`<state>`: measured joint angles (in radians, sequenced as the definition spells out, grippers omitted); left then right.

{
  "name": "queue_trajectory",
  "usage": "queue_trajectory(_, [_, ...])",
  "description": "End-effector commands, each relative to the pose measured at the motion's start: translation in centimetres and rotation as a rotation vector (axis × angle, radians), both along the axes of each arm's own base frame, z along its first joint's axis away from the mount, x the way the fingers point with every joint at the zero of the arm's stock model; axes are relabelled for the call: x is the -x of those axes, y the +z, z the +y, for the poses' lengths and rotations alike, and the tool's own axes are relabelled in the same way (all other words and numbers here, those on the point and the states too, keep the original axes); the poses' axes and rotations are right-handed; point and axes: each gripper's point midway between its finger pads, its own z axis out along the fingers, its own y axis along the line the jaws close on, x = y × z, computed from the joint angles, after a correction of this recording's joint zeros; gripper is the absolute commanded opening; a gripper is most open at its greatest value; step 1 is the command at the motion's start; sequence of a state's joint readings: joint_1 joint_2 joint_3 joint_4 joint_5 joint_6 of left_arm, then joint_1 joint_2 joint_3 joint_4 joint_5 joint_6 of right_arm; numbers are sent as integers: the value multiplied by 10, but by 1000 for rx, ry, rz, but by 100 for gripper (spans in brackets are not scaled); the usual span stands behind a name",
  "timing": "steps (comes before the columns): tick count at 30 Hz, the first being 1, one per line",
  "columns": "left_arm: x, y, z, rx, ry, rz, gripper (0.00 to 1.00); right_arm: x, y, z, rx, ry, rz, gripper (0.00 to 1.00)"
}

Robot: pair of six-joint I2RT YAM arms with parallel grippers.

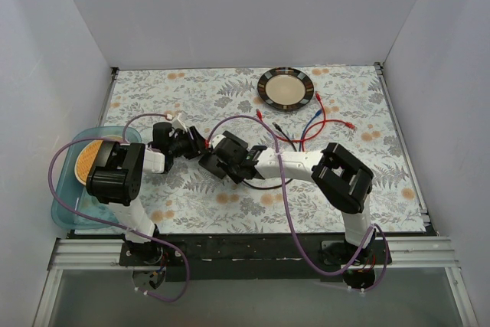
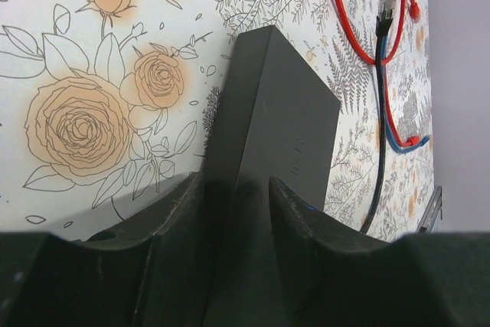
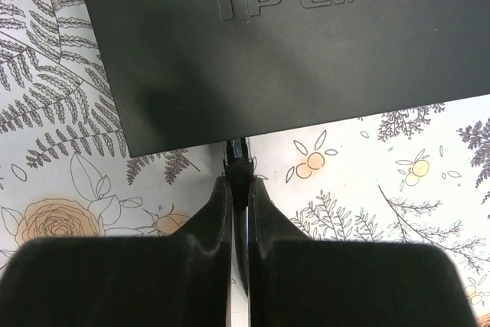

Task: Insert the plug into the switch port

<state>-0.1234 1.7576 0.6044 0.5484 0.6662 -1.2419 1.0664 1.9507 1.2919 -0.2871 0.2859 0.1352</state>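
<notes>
The switch [image 3: 306, 51] — a flat black box embossed TP-LINK — lies logo-up on the floral table [image 3: 53, 135]. The small plug [image 3: 237, 152], on a dark cable, meets its long edge; the port itself is hidden.

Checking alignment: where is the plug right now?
In the right wrist view, the plug is pinched in the right gripper, its tip at the edge of the TP-Link switch.

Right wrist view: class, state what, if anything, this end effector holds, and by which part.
The right end effector pinches a small black plug by its rear end; the plug's tip reaches the edge of the black switch box.
</notes>
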Motion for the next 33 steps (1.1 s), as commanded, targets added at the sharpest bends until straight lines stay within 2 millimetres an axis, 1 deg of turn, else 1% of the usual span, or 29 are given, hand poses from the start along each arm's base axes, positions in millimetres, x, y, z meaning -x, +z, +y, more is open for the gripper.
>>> queue_trajectory(1, [41, 4, -24, 111, -146, 92, 37, 1, -24, -14, 68, -37, 32, 1])
queue_trajectory(4, [45, 3, -24, 115, -152, 96, 37, 1, -24, -15, 76, -50, 37, 1])
queue_trajectory(8, [51, 1, -24, 118, -155, 108, 36, -1, -22, -11, 77, -60, 45, 1])
queue_trajectory(10, [53, 2, -24, 116, -157, 104, 36, -3, -19, -4, 63, -63, 45, 1])
queue_trajectory(11, [54, 0, -24, 112, -155, 107, 36, -3, -18, -4, 73, -63, 53, 1])
queue_trajectory(12, [57, -2, -23, 109, -155, 111, 36, -6, -13, 1, 62, -65, 46, 1])
queue_trajectory(15, [62, -3, -24, 107, -153, 119, 36, -9, -8, 4, 64, -66, 42, 1])
queue_trajectory(17, [63, -1, -25, 109, -156, 116, 36, -12, -2, 9, 54, -59, 30, 1])
queue_trajectory(18, [65, -2, -25, 109, -157, 119, 36, -13, -3, 10, 64, -54, 29, 1])
queue_trajectory(19, [64, 0, -27, 112, -160, 116, 36, -17, 2, 14, 55, -51, 20, 1])
queue_trajectory(21, [65, 1, -29, 108, -167, 117, 36, -20, 2, 16, 62, -46, 10, 1])
queue_trajectory(26, [67, 2, -31, 100, -175, 118, 34, -31, 17, 29, -2, -40, -35, 1])
queue_trajectory(27, [68, 3, -32, 99, -178, 118, 34, -35, 24, 30, -19, -41, -47, 1])
queue_trajectory(28, [70, 3, -33, 98, -181, 119, 34, -39, 28, 36, -52, -39, -67, 1])
queue_trajectory(31, [72, 2, -34, 93, -184, 125, 34, -45, 38, 40, -102, -31, -93, 1])
queue_trajectory(33, [76, 1, -36, 92, -189, 135, 34, -50, 46, 46, -142, -29, -117, 1])
